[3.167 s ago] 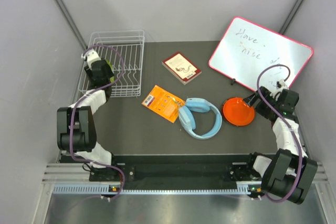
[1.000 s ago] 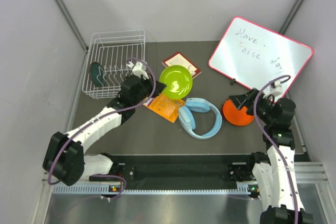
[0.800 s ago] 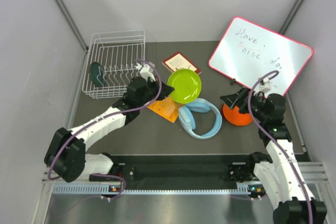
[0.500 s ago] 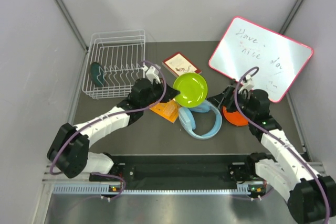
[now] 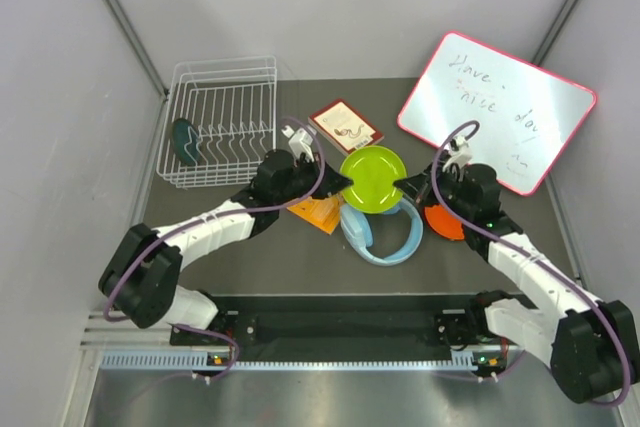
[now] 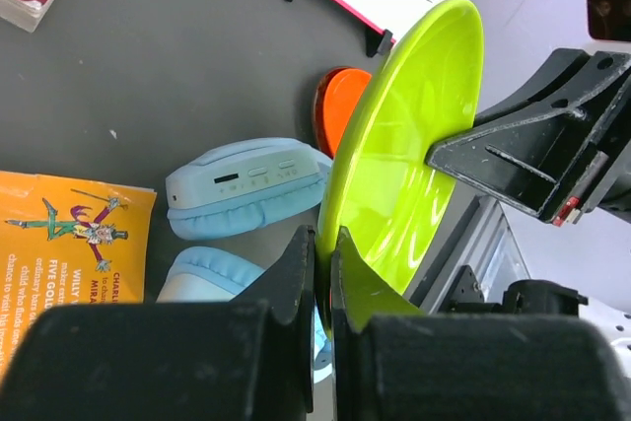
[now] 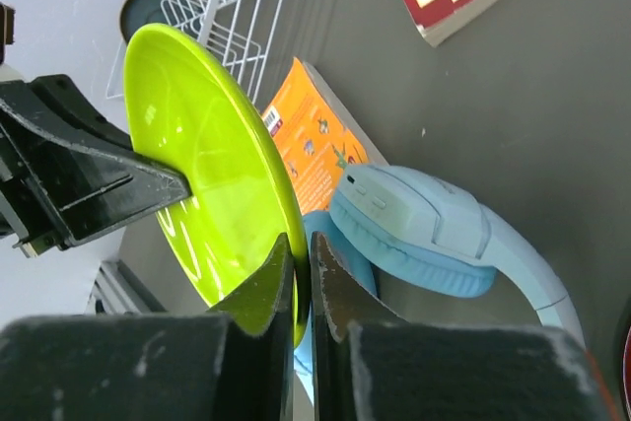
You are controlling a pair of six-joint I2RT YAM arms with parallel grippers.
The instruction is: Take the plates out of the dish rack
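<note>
Dark worktop [image 5: 300,262] below: lime plate [image 5: 372,178] hangs between left tool [image 5: 346,180] and right tool [image 5: 399,184], both clamped on opposite rims; likely light, stiff, glossy-slick, so thin-edge grips suit it.

Two slim robot arms, the left arm [image 5: 215,225] and the right arm [image 5: 530,265], are wearing white shells between chunky black joints — a purple cable [image 5: 460,126] is looping along each, ending in matte black angular fingers [image 6: 292,278].

Dark matte table [image 5: 300,252], pale grey walls [image 5: 350,7] left, far and right, dark struts [image 5: 120,17] in the far corners, ridged metal rail [image 5: 330,359] along the near edge, soft even light.
</note>
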